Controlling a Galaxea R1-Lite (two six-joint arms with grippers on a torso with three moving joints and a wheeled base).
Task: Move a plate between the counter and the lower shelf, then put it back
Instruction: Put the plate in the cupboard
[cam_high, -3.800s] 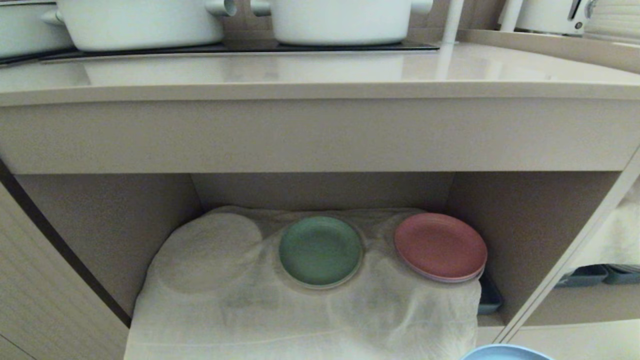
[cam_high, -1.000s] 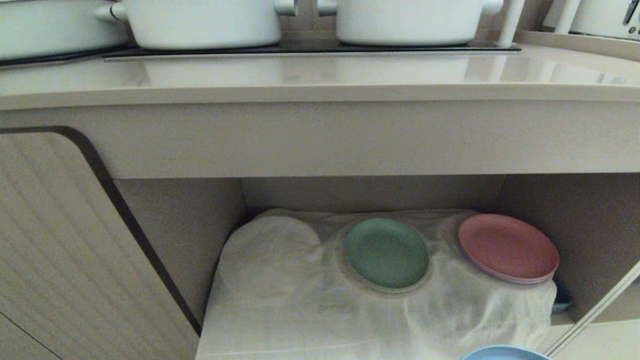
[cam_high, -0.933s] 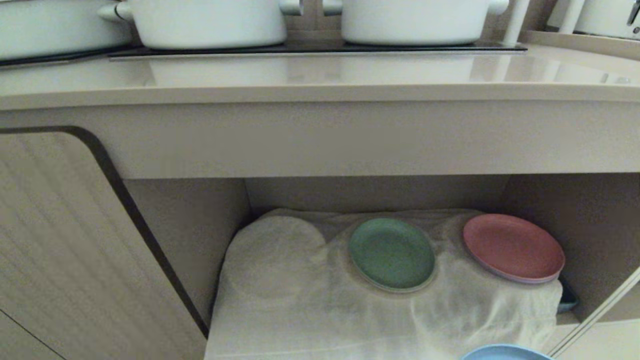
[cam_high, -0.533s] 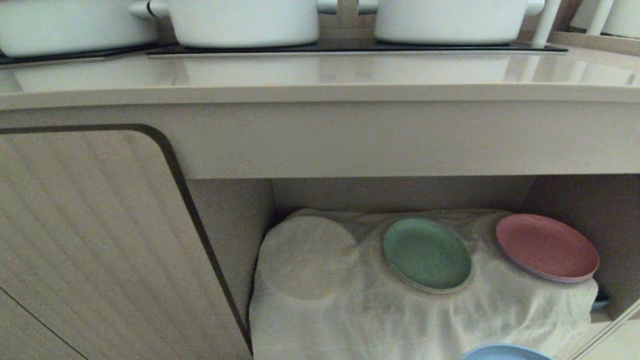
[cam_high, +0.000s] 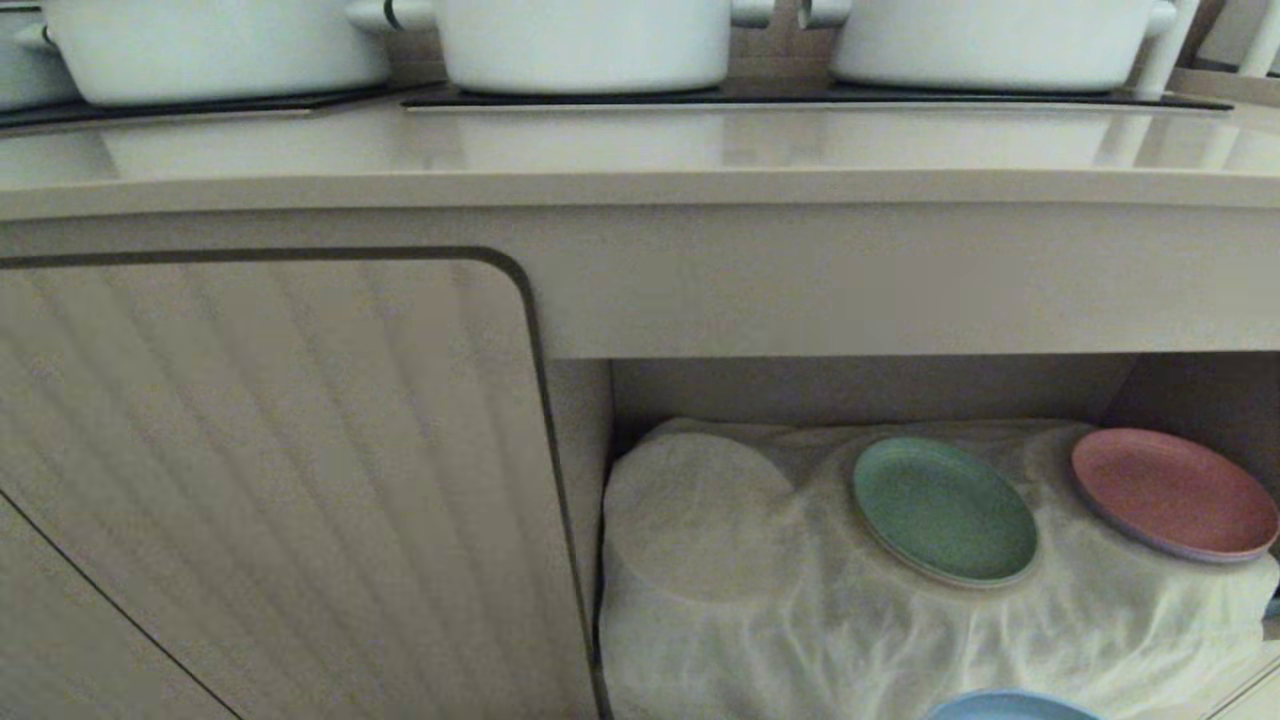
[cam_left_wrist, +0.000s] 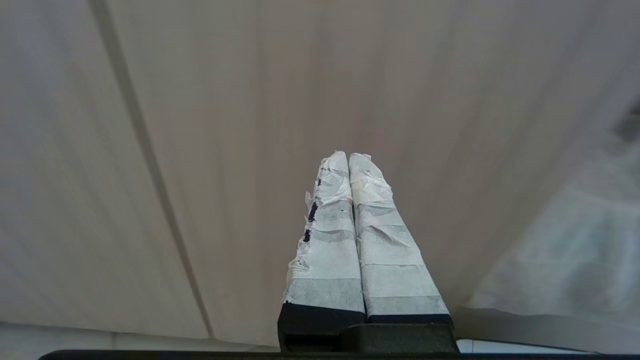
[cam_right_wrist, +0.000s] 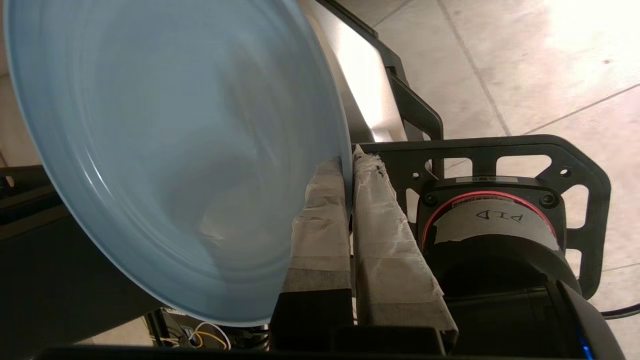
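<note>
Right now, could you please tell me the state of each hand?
Left hand: closed, holding nothing.
Right hand: closed on the rim of the light-blue plate.

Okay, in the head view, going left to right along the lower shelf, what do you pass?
Ribbed cabinet door → round cloth-covered bump → green plate → pink plate. The light-blue plate peeks in at the bottom edge, nearer than all of these.

Pots (cam_high: 585, 45) on counter (cam_high: 640, 150), plates apparently on shelf (cam_high: 900, 620) below.
</note>
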